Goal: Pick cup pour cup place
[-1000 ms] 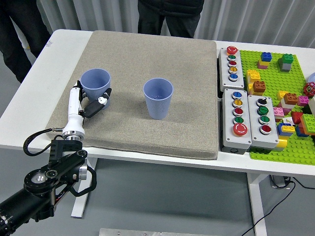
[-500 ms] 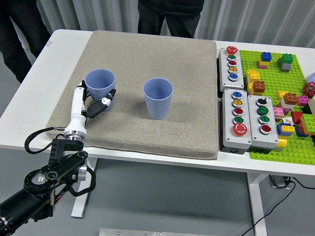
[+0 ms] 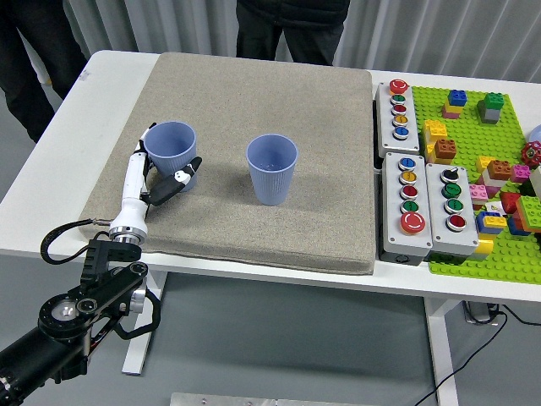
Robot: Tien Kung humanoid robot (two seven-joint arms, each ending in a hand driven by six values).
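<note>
**Entry: left hand and cup shifted toward the second cup**

Left arm: entered from the lower left corner, black forearm below the worktop's near edge, white hand [image 3: 156,178] reaching up over the mat's near left part.

Left hand: curved about the left cup [image 3: 172,152], fingers along the cup's left wall, dark thumb across its lower right side. Grasp was opening on the cup; whether the base had cleared the mat could not be told.

Left cup: blue, upright, mouth open upward. Against the picture of one second before, it stood a little farther right and slightly nearer the near edge, the hand having travelled with it. Judged: place stage, release of the cup begun.

Second cup [image 3: 272,168]: blue, ribbed, upright near the mat's middle, unmoved, well apart from the left cup. Judged: no pour into it under way. Contents of either cup not discernible.

Mat [image 3: 254,76]: grey-beige pad covering the worktop's left and centre.

Worktop [image 3: 51,161]: white, bare strip along the left edge.

Button boxes [image 3: 423,199]: grey, coloured push-buttons, right of the mat, untouched.

Brick plate [image 3: 499,127]: green, loose coloured bricks, at the right edge, untouched.

Right arm: not in view.

Persons: two in dark clothing at the far edge, hands not seen.
</note>
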